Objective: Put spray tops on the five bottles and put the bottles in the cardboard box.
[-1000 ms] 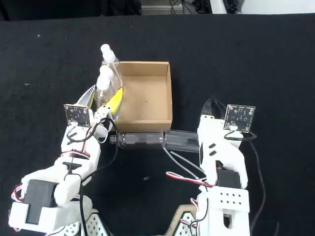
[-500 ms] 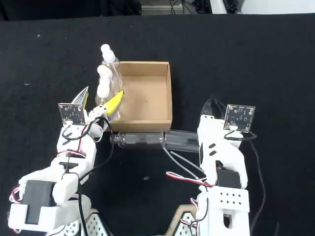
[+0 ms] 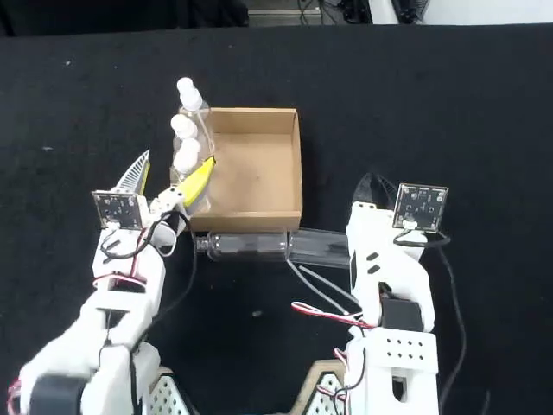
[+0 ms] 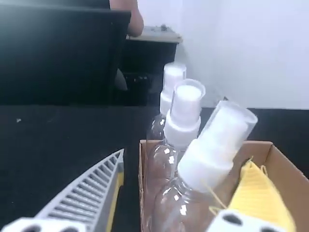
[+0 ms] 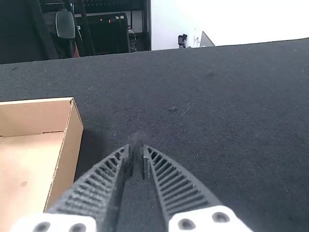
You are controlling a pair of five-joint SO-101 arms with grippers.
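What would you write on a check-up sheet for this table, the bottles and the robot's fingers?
Surface: table, black cloth.
Job's things: cardboard box open; three standing bottles with spray tops at its left wall; two lying bottles along its near wall.
Clutter: nothing seen.
Grippers: left gripper, fingers open either side of the nearest standing bottle; right gripper, fingers shut.
Cables: wires between the arm bases.
Surroundings: dark shelves, white wall.

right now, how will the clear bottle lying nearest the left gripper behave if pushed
The clear bottle lies on its round side, so it would probably roll. It looks empty and thin-walled, so likely light and a bit squashy.
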